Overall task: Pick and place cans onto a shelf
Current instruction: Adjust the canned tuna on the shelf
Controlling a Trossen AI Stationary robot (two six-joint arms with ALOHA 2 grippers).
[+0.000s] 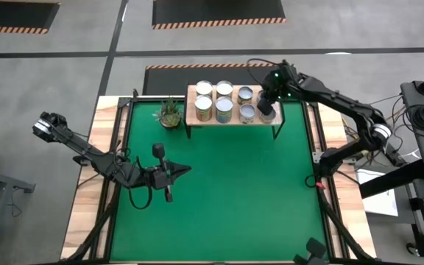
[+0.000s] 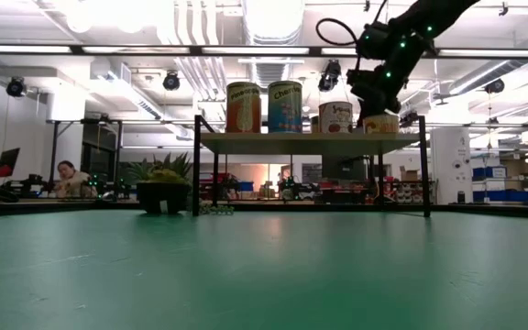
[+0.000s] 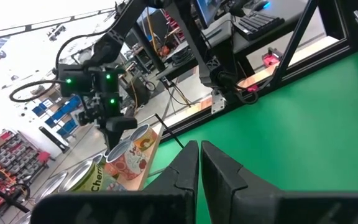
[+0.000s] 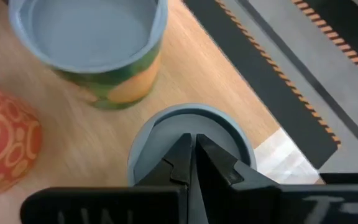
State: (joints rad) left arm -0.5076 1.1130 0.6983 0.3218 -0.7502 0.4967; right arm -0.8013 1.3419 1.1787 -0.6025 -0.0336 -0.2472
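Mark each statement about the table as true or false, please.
1. The plant stands on the shelf. False: it stands on the mat, beside the shelf.
2. The right hand is over a can at the shelf's end. True.
3. The left hand holds a can. False: it is shut and empty, over the mat.
4. No can lies on the mat. True.
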